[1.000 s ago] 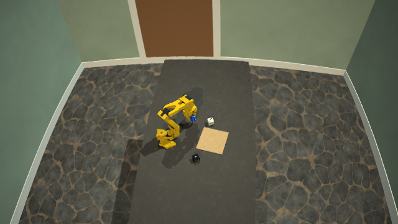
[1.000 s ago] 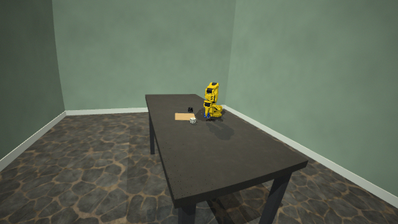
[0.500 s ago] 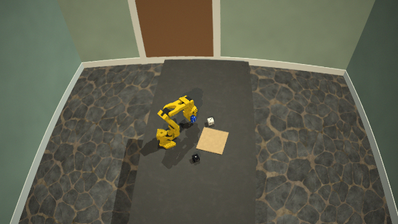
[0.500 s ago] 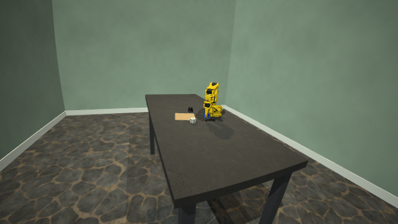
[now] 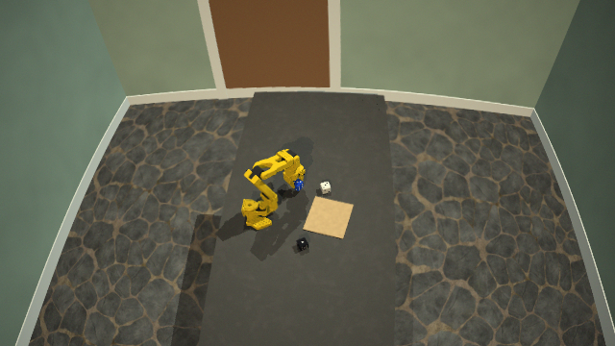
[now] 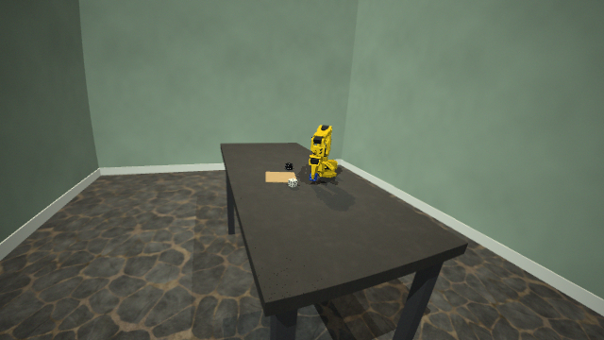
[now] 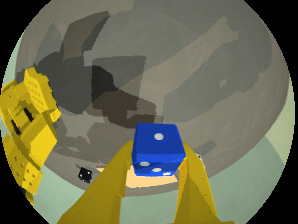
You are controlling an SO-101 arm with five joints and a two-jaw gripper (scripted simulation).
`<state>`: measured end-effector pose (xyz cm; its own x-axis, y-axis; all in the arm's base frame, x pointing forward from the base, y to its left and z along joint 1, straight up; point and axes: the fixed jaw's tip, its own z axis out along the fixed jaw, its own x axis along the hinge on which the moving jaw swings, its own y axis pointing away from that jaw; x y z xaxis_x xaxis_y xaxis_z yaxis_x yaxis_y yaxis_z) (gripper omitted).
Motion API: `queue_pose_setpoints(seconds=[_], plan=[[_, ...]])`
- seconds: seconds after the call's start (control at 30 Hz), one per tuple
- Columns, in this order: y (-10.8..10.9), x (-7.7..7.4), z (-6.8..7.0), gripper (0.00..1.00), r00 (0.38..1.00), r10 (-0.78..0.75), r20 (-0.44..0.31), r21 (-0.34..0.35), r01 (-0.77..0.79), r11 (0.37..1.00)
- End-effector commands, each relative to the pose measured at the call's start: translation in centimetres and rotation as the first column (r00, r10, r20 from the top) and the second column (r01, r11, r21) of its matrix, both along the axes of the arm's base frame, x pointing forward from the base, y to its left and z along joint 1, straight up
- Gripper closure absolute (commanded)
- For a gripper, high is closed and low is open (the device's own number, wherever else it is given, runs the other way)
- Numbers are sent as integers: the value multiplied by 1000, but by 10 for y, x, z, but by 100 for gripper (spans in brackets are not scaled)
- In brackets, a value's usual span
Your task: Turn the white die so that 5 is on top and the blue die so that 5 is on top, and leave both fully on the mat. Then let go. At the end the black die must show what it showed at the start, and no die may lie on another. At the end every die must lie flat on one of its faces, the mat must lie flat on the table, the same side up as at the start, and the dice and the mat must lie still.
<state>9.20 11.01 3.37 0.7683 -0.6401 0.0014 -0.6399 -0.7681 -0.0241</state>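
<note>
Gripper (image 5: 296, 184) (image 6: 312, 177) (image 7: 157, 156) of mine, seen from the top, pinches the blue die (image 5: 299, 185) (image 6: 315, 178) (image 7: 158, 150), away from the tan mat (image 5: 329, 217) (image 6: 278, 177) (image 7: 145, 180); the white die (image 5: 326, 187) (image 6: 293, 182) sits on the desk (image 5: 307, 298) (image 6: 340, 227) near one mat corner, and the black die (image 5: 302, 244) (image 6: 289, 166) (image 7: 85, 174) lies on the desk past the opposite side. From the exterior, I see the white die just beside the mat, the black die behind it, and my blue one beneath my arm (image 5: 269, 168) (image 6: 323, 146). At my wrist, the blue die is between my two fingers, one pip on the face turned toward the camera

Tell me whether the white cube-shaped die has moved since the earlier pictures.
No: the white cube-shaped die sits just off the same corner of the tan square mat throughout.
</note>
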Motion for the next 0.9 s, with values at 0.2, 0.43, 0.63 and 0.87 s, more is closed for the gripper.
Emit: queue_pose_setpoints(seconds=[0.2, 0.43, 0.63, 0.87], plan=[[3, 0, -2, 100, 1000, 14, 10, 14, -15, 1000], [3, 1, -5, 100, 1000, 14, 10, 14, -15, 1000], [3, 1, -5, 100, 1000, 14, 10, 14, -15, 1000], [3, 1, -10, 100, 1000, 14, 10, 14, -15, 1000]])
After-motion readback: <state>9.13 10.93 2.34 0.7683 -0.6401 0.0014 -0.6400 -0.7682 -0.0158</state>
